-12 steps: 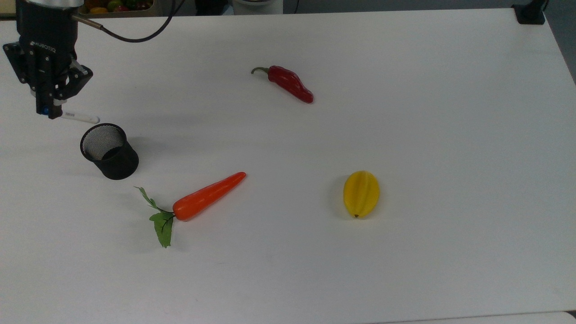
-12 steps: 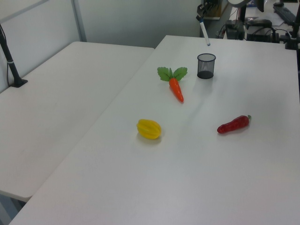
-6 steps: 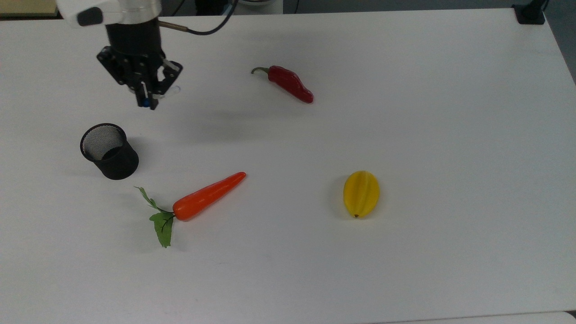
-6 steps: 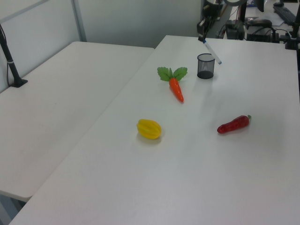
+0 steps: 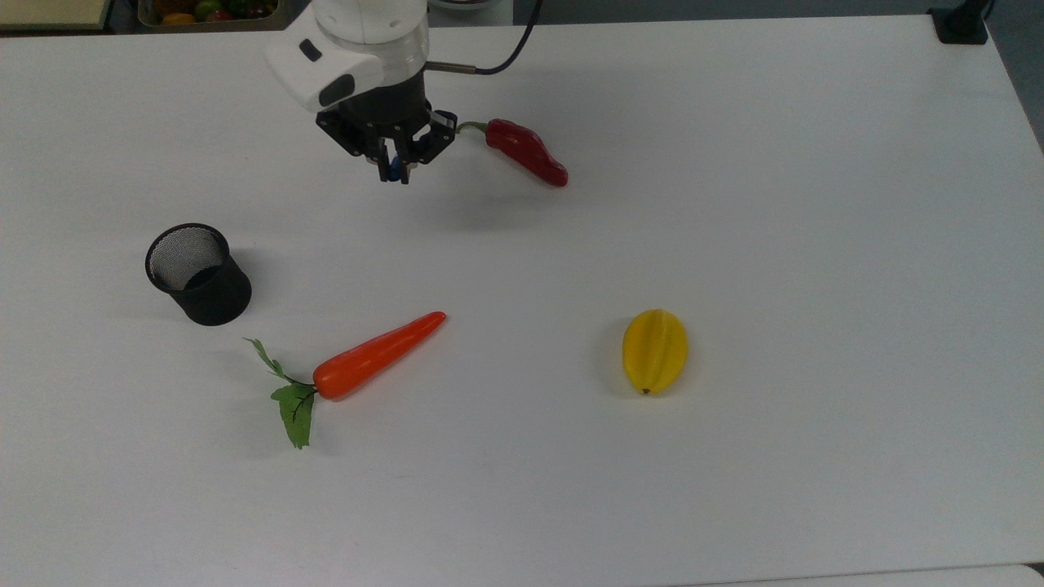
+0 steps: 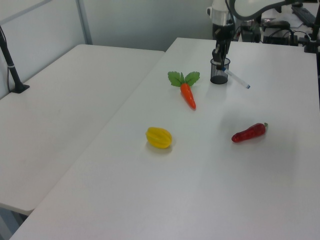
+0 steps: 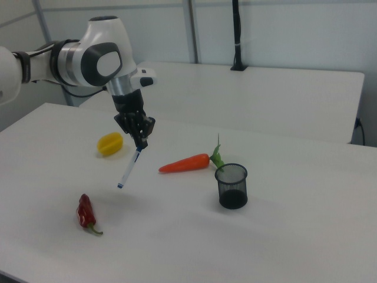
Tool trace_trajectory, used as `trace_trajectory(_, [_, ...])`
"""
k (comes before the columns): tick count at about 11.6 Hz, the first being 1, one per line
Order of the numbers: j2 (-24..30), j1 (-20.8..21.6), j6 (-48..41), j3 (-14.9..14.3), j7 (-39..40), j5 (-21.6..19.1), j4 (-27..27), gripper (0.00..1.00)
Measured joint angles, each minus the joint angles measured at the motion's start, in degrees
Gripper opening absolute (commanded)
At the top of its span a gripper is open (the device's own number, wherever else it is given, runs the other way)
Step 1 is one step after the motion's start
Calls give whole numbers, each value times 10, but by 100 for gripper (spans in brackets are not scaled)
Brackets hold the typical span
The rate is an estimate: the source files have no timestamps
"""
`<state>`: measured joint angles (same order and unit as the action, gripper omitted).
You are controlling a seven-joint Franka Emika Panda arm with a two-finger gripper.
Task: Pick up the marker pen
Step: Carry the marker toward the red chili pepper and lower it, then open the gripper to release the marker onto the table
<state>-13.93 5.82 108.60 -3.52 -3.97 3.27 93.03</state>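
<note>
Where the right view catches it best, the pen (image 7: pixel 129 169) is a slim white barrel with a blue cap at its upper end and a blue tip at its lower end, hanging tilted in the air above the table (image 7: pixel 177 236). The end effector (image 7: pixel 142 143) is clamped on the capped end. Any print on the barrel is too small to make out. From the top view, most of the pen is hidden under the end effector (image 5: pixel 395 169), with just a bit of blue (image 5: pixel 395 173) between the fingers. Seen from the left view, the white barrel (image 6: pixel 237 79) slants toward the left view's right, past the cup (image 6: pixel 219 70). Carrot (image 5: pixel 378 355), chilli (image 5: pixel 526 152) and yellow fruit (image 5: pixel 655 350) lie well apart on the table.
</note>
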Motion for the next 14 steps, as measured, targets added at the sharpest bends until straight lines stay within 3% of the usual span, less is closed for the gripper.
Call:
trace_trajectory(6, [-58,20,26,1,0,0,13,13])
trace_trajectory(8, [-71,24,38,1,0,0,13,18])
trace_trajectory(9, [-72,24,40,1,0,0,13,25])
trace_trajectory(10, [-72,24,40,1,0,0,12,57])
trace_trajectory(11, [-72,24,40,1,0,0,10,100])
trace_trajectory(14, [-72,24,40,1,-4,0,7,100])
